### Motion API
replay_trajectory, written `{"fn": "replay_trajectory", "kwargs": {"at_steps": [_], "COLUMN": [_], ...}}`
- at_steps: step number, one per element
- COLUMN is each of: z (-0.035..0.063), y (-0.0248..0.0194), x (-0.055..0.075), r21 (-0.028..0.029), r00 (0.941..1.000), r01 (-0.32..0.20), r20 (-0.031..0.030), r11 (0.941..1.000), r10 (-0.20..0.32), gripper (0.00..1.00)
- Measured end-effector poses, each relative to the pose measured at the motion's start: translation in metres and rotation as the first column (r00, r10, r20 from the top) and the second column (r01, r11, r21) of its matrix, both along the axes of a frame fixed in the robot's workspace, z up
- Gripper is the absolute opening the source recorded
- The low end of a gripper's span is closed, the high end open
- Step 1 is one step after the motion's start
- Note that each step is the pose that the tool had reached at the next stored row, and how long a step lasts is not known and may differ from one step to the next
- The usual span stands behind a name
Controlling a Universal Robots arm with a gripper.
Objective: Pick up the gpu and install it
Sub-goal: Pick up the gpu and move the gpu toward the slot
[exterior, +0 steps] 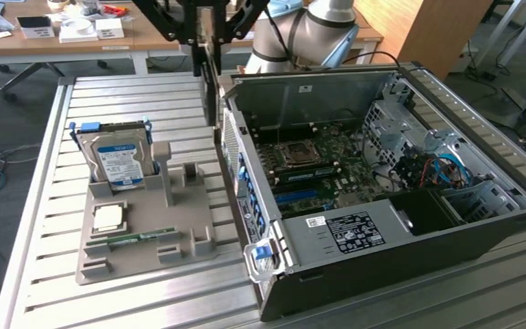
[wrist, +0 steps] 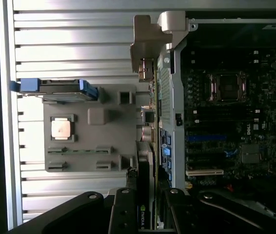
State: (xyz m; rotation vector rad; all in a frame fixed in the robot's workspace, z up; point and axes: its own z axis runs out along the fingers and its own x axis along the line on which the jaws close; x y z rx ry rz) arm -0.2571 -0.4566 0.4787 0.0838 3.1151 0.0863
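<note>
My gripper (exterior: pixel 208 49) is shut on the gpu (exterior: pixel 211 92), a thin black card hanging edge-on and upright. It is held in the air over the slatted table, just outside the far corner of the open computer case (exterior: pixel 482 226), on the exterior view's left of it. In the wrist view the gpu (wrist: pixel 146 168) runs away from the fingers (wrist: pixel 123 209), showing a green logo near the grip and its silver bracket (wrist: pixel 150 41) at the far end. It hovers over the gap between the grey fixture tray (wrist: pixel 79 141) and the case wall. Inside the case lies the motherboard (exterior: pixel 322 171) with blue slots (exterior: pixel 304 199).
The grey fixture tray (exterior: pixel 144 233) holds an upright silver hard drive (exterior: pixel 117 161), a processor chip (exterior: pixel 109 218) and a green memory stick (exterior: pixel 140 238). A wooden desk (exterior: pixel 135 42) with boxes stands behind the slatted table (exterior: pixel 135 96). Drive cages and cables (exterior: pixel 437 168) fill the case's right side.
</note>
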Motion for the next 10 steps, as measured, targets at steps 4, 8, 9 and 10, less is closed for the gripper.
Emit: {"fn": "replay_trajectory", "kwargs": {"at_steps": [4,8,9,10], "z": [-0.0001,-0.0002,-0.0002,-0.0002], "y": [0.0001,0.0001,0.0001,0.0], "x": [0.014,0.029,0.032,0.036], "r21": [0.0,0.0001,0.0001,0.0], "r00": [1.0,1.0,1.0,1.0], "r01": [0.0,0.0,0.0,0.0], "r20": [-0.0001,-0.0001,-0.0001,-0.0002], "r11": [1.0,1.0,1.0,1.0], "r10": [0.0,0.0,0.0,0.0], "gripper": [0.27,0.27,0.27,0.27]}}
